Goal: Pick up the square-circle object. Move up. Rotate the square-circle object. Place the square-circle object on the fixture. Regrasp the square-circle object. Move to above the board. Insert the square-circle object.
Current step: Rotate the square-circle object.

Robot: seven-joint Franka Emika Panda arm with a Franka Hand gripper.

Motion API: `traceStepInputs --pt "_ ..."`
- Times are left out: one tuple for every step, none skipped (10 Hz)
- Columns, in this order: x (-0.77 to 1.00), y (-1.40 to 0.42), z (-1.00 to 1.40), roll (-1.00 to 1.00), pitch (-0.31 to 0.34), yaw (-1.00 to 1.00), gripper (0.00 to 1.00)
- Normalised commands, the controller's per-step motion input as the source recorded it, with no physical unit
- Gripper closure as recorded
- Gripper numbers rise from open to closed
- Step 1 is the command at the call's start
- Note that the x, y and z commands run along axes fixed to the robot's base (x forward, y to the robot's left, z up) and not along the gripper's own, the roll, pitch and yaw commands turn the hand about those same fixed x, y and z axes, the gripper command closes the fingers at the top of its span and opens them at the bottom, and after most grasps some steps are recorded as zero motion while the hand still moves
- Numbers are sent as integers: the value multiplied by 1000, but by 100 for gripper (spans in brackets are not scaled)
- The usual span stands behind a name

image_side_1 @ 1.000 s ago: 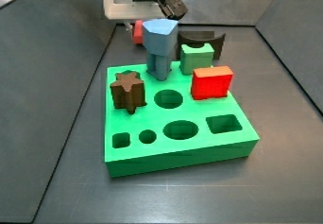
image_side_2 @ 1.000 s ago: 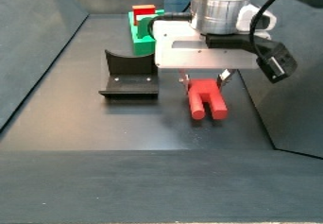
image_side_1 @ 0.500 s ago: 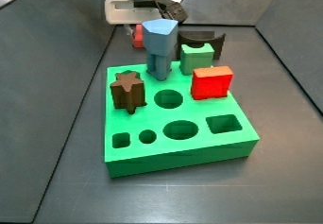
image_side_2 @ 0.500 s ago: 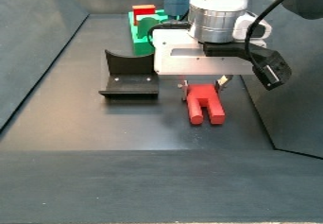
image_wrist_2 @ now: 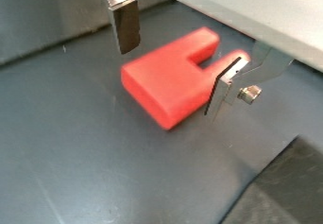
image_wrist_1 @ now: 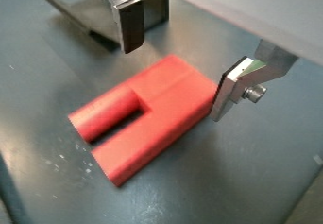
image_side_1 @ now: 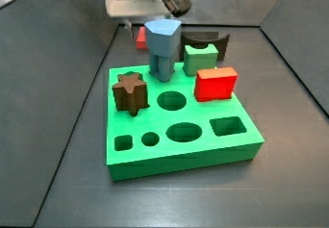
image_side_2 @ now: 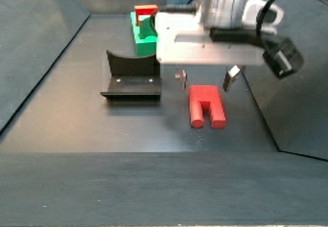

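The square-circle object (image_side_2: pixel 205 106) is a dull-red peg lying flat on the dark floor, and it shows in both wrist views (image_wrist_1: pixel 139 119) (image_wrist_2: pixel 171 72). My gripper (image_side_2: pixel 206 77) hangs just above it, open, with one finger on each side of the square end and not touching it (image_wrist_1: pixel 180 62) (image_wrist_2: pixel 175 58). The dark fixture (image_side_2: pixel 128 78) stands on the floor beside the peg, and its edge (image_wrist_1: pixel 89 15) shows in a wrist view. The green board (image_side_1: pixel 180 126) lies nearer the front in a side view, with the gripper (image_side_1: pixel 139 6) behind it.
On the board stand a blue hexagonal peg (image_side_1: pixel 162 44), a dark star peg (image_side_1: pixel 129 89), a bright red cube (image_side_1: pixel 216 83) and a green piece in front of the dark fixture (image_side_1: pixel 199 54). Dark walls close in the floor on both sides.
The gripper has risen a little above the peg. The peg has been let go and lies on the floor.
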Motion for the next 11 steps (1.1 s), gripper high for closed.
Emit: traceStepInputs --pt "-11 6 1000 42 85 -18 0" --pt "-16 5 1000 61 91 -18 0" --pt "-21 4 1000 86 95 -12 0" --pt "-24 1 1000 101 100 -3 0" --pt "-29 -4 868 123 100 7 0" --pt "-32 -7 740 140 99 13 0" --pt "0 0 0 0 0 1000 0" --pt "-2 -4 -165 1 1 1000 0" --pt "7 4 -287 3 1 1000 0" --pt "41 5 -223 3 0 1000 0" --pt "42 1 -162 2 -1 1000 0"
